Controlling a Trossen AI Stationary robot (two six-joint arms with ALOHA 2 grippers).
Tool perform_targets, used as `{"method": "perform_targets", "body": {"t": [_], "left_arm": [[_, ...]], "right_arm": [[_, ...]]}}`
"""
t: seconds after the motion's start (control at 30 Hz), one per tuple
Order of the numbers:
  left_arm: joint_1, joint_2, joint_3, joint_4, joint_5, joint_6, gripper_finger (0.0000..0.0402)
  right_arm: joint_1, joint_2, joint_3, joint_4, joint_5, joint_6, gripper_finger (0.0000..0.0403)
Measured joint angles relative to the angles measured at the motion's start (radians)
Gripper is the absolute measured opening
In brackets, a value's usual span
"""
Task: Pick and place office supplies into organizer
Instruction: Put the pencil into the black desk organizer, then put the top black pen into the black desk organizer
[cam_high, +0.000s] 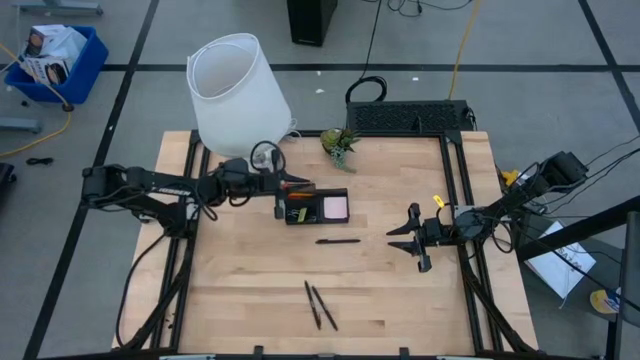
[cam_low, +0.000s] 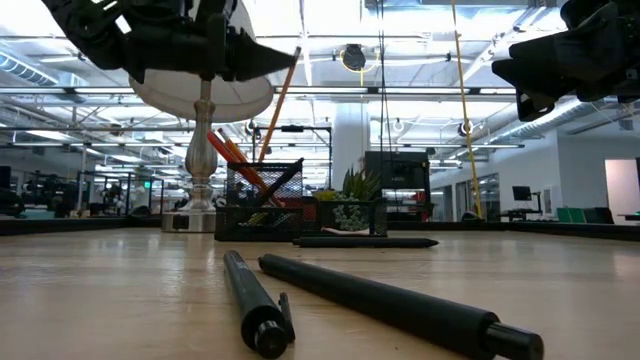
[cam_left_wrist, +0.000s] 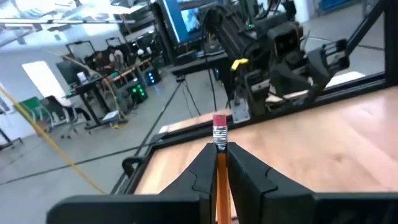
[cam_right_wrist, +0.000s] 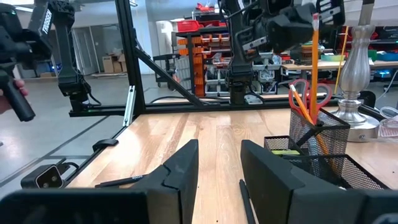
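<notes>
Two black pens (cam_low: 380, 300) on wood table (cam_low: 120, 290) up front; orange pencil (cam_low: 280, 95) slanting above organizer (cam_low: 262, 205).

The table (cam_high: 380, 290) is pale, smooth wood with visible grain. On it, the organizer (cam_right_wrist: 323, 146) is black wire mesh; near it lie matt black pens (cam_low: 390, 300). The pencil (cam_left_wrist: 220, 163) carries a ribbed metal ferrule. Behind the organizer, the lamp base (cam_right_wrist: 352, 74) looks polished metal.
</notes>
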Motion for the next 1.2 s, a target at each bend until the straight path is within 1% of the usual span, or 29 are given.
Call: {"method": "perform_targets", "body": {"t": [0.1,0.3,0.5,0.7,0.87,0.97,1.2], "left_arm": [[0.007,-0.001,-0.015,0.044,0.008,-0.006,0.0035],[0.013,0.0,-0.051,0.069,0.034,0.052,0.0041],[0.013,0.0,-0.074,0.101,0.029,-0.006,0.0063],[0.013,0.0,-0.074,0.105,0.034,-0.023,0.0067],[0.004,0.0,-0.074,0.102,0.022,-0.12,0.0067],[-0.041,0.0,-0.074,0.099,0.023,-0.188,0.0067],[-0.182,0.0,-0.074,0.101,0.012,-0.491,0.0067]], "right_arm": [[0.0,0.0,0.0,-0.001,0.0,0.0,0.0116],[0.0,0.0,0.0,-0.001,0.0,0.0,0.0116],[0.0,0.0,0.0,0.0,0.0,0.0,0.0116],[0.0,0.0,0.0,0.0,0.0,0.0,0.0116],[0.0,0.0,0.0,0.0,0.0,0.0,0.0116],[0.0,0.0,0.0,0.0,0.0,0.0,0.0116],[0.0,0.0,0.0,0.0,0.0,0.0,0.0116]]}}
